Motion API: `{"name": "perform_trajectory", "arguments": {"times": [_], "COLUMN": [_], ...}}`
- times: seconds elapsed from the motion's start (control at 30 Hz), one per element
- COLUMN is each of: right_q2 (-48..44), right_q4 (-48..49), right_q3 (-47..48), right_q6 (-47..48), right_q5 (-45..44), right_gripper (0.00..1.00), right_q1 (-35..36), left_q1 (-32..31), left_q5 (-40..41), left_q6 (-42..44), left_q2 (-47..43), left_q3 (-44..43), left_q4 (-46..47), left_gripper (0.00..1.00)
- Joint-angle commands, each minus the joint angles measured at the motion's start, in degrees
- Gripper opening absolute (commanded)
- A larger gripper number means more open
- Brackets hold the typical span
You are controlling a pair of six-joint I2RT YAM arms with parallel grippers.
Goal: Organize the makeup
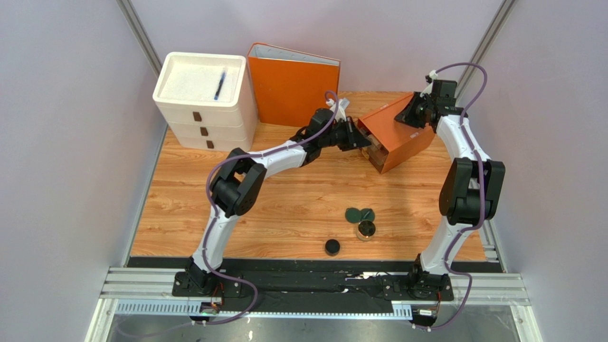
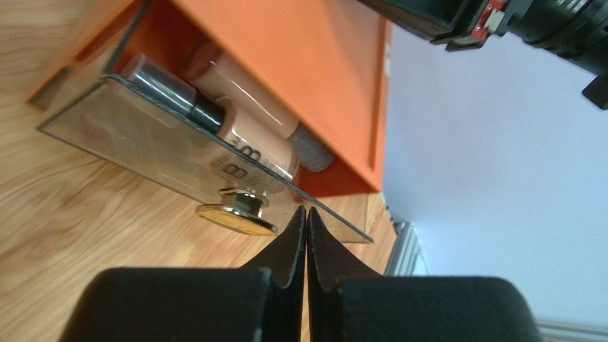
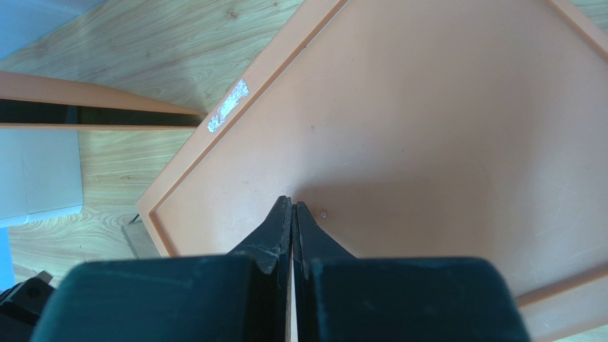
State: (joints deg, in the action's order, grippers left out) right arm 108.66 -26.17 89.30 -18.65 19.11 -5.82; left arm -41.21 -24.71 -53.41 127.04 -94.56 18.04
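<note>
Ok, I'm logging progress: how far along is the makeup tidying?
Done: beige bottles lie in the orange box's clear drawer. In hand: the left gripper, shut, is at the drawer's gold knob; the right gripper, shut, is on the box top. Left: green compact, small jar and black pot on the table.

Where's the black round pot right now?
In the top view, the black round pot sits on the table near its front edge, just left of the gold-rimmed jar, not touching it.
</note>
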Motion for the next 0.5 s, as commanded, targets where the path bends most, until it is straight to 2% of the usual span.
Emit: {"name": "perform_trajectory", "arguments": {"times": [0.0, 0.13, 0.33, 0.37, 0.4, 0.47], "right_q2": [7.88, 8.14, 8.32, 8.32, 8.32, 8.41], "right_q4": [-17.24, -17.33, -17.42, -17.42, -17.33, -17.42], "right_q3": [-6.24, -5.80, -5.89, -5.89, -5.89, -5.80], "right_q6": [2.04, 1.87, 1.78, 1.69, 1.69, 1.69], "right_q5": [-3.21, -2.86, -2.59, -2.42, -2.41, -2.41], "right_gripper": [0.00, 0.00, 0.00, 0.00, 0.00, 0.00], "right_q1": [0.82, 0.46, -0.06, -0.15, -0.15, -0.15], "left_q1": [-1.68, -1.94, -1.42, -1.33, -1.24, -1.15], "left_q5": [-1.66, -2.10, -1.75, -1.66, -0.61, 0.97], "left_q6": [-3.89, -5.30, -0.66, 0.14, 1.19, 3.65], "left_q2": [4.52, 8.22, 4.46, 3.40, 1.04, -1.35], "left_q3": [-7.73, -12.75, -8.55, -7.23, -4.26, -1.08], "left_q4": [1.03, 0.24, 2.60, 3.22, 3.57, 3.67], "left_gripper": [0.00, 0.00, 0.00, 0.04, 0.21, 0.38]}}
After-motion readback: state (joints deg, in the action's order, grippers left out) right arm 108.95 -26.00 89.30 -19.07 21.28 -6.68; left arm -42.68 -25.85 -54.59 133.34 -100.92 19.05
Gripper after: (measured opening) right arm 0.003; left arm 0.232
